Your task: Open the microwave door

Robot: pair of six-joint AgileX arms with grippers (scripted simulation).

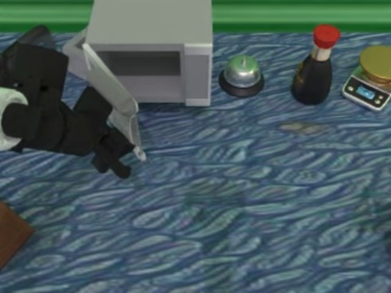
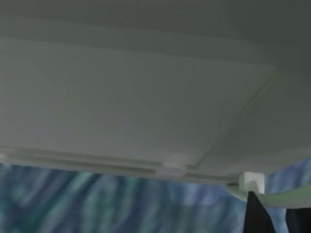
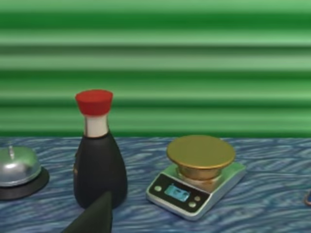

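Microwave [image 1: 153,46] sits at the table's far left. Its door [image 1: 113,97] is swung well out from the cavity, hinged on the left. Our left gripper [image 1: 119,160] is at the door's free edge; we cannot tell its finger state. Risk: fingers slipping off the handle, or the pull dragging the microwave. Right arm parked, outside the top view.

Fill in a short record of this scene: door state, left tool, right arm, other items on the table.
door: door swung partly open, cavity of microwave showing
left tool: left tool at the door's free edge, by the handle
right arm: not in top view; a dark tip shows in its wrist view
other items: bell, sauce bottle, scale in a row right of the microwave
table: blue wavy cloth
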